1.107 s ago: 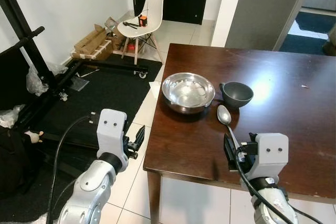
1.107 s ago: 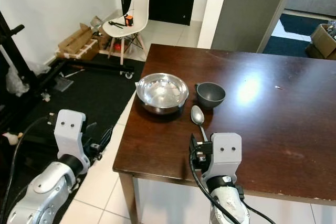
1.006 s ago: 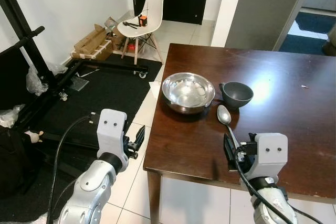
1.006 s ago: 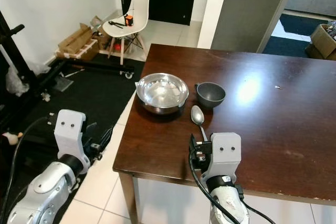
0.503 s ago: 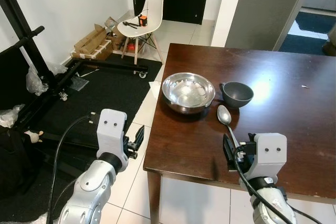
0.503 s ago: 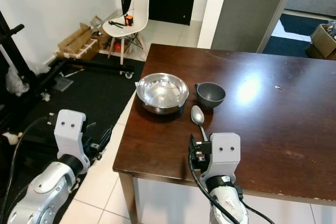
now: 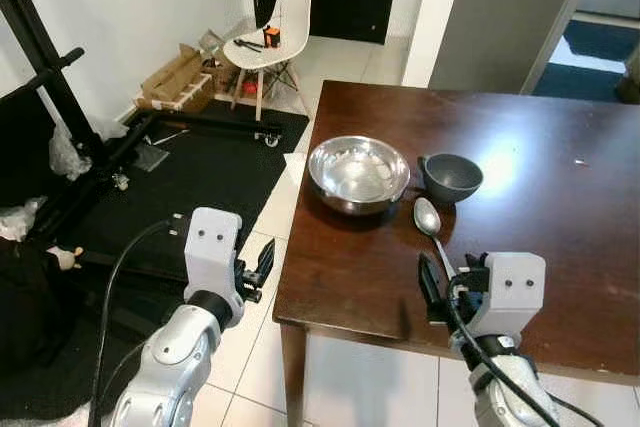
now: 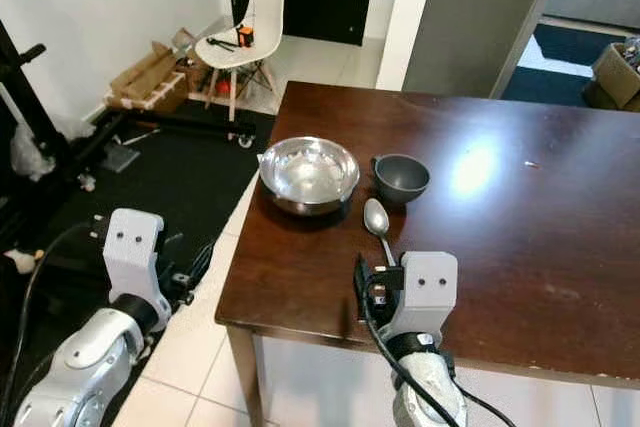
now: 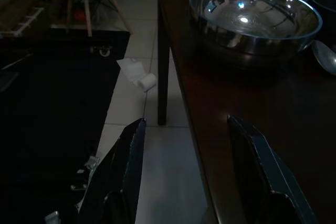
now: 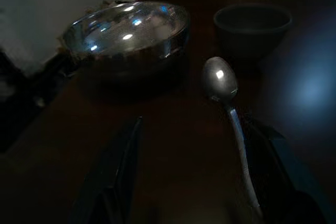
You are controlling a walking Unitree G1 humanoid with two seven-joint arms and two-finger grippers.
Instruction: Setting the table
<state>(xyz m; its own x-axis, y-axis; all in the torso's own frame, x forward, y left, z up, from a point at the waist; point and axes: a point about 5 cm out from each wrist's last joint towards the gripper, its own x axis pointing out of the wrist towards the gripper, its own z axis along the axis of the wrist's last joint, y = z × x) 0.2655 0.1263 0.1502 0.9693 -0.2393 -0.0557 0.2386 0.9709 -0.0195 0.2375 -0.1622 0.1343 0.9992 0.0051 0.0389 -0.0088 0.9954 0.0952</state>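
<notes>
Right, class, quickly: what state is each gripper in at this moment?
Left gripper: open, holding nothing, beside the table edge.
Right gripper: open, empty, low over the table beside the spoon handle.

No text, label, brand, number or sign can be read on anything here.

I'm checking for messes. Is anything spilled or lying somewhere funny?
Nothing is spilled on the table. The odd thing is a white paper roll lying on the floor tiles beside the table leg. The metal bowl, grey bowl and spoon sit neatly.

A steel bowl, a grey bowl and a spoon lie together on the table.
</notes>
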